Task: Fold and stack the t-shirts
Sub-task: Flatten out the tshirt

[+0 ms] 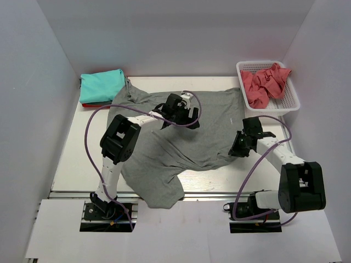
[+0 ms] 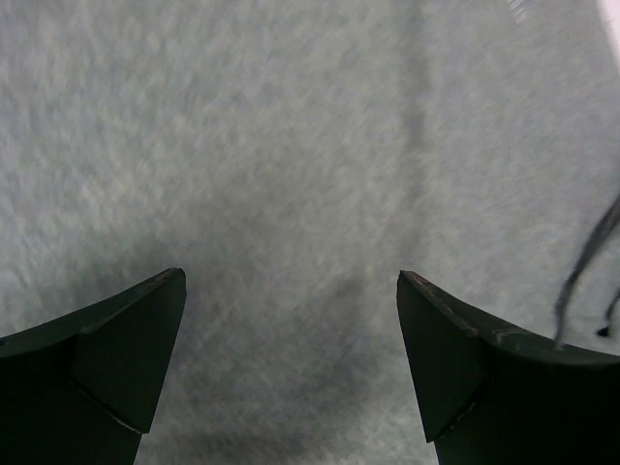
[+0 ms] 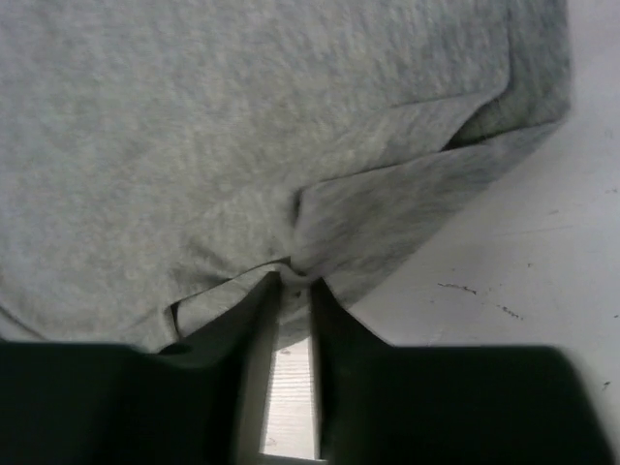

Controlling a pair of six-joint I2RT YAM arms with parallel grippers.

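The grey t-shirt (image 1: pixel 192 143) lies spread and rumpled across the middle of the worktop (image 1: pixel 77 159). One part trails over the near edge, and its far left corner lies beside the folded teal t-shirt (image 1: pixel 101 86). That teal one sits on a red t-shirt (image 1: pixel 94 104) at the far left. A coral-pink t-shirt (image 1: pixel 264 83) is bunched in the basket (image 1: pixel 277 109) at the far right.

The left end effector (image 1: pixel 181 111) hangs over the far middle of the grey cloth. In its wrist view the fingers (image 2: pixel 107 358) stand wide apart with nothing between them, only flat fabric below. The right end effector (image 1: pixel 243 145) is at the shirt's right edge. Its jaws are drawn almost together, and a small pucker of the grey hem (image 3: pixel 291 262) is gathered at their tips, so it appears to be pinching that edge.

The cloth looks light, thin and limp. It creases wherever it is pulled, will not hold a shape, and will sag from any single held point. It is likely to drag on the worktop rather than slide cleanly, so a pull from one side risks bunching the middle. A hem, seam or corner is the best place to take hold, where the layers double and a narrow pinch bites well. A grab in the open middle, where the left end effector is, would only lift a tent of fabric. Two holds well apart along one edge should carry a fold over evenly.
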